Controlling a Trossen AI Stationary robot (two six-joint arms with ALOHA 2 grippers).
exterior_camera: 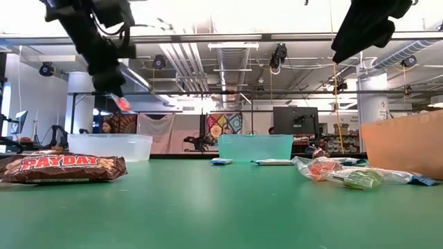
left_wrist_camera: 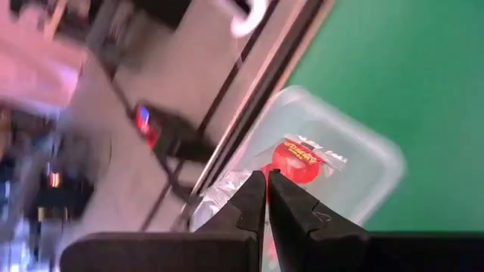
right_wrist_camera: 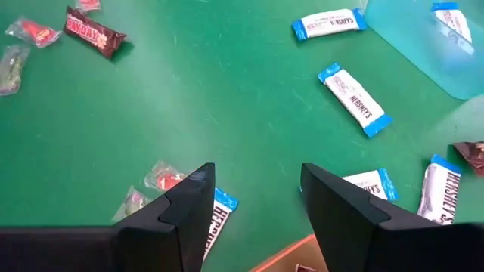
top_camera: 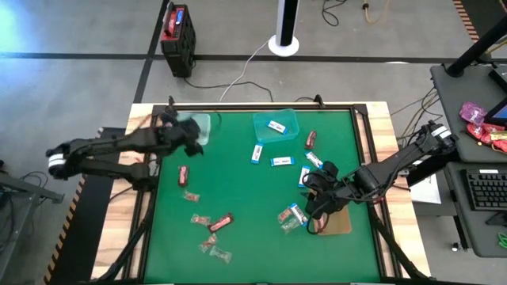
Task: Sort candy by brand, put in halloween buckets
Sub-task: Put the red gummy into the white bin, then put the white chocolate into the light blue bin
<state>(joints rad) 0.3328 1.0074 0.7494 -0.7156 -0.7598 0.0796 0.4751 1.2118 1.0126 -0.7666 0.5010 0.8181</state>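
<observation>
My left gripper (top_camera: 187,133) hovers over the pale mint container (top_camera: 200,125) at the table's far left, shut on a clear twist with a red sweet (left_wrist_camera: 302,157). My right gripper (right_wrist_camera: 253,198) is open and hangs above the mat near the amber tray (top_camera: 338,222), touching nothing. Beneath it lie white-and-blue packets (right_wrist_camera: 355,98) and clear twists (right_wrist_camera: 162,177). The teal container (top_camera: 276,125) holds one white-and-blue packet. Dark red-brown bars (top_camera: 183,176) and more twists (top_camera: 207,241) lie flat on the green mat. My left gripper pinches the clear twist by its wrapper end (left_wrist_camera: 278,165) between the two fingertips, coming from above. The red sweet (exterior_camera: 123,104) hangs just below the fingers, lifted clear and over the mint container (left_wrist_camera: 355,162).
A Payday bar (exterior_camera: 62,168) lies near the table's front edge. A black frame rail (top_camera: 261,108) borders the mat's far side. Open green mat (top_camera: 245,190) lies between the two arms. A keyboard and clutter sit on a side desk (top_camera: 483,190) to the right.
</observation>
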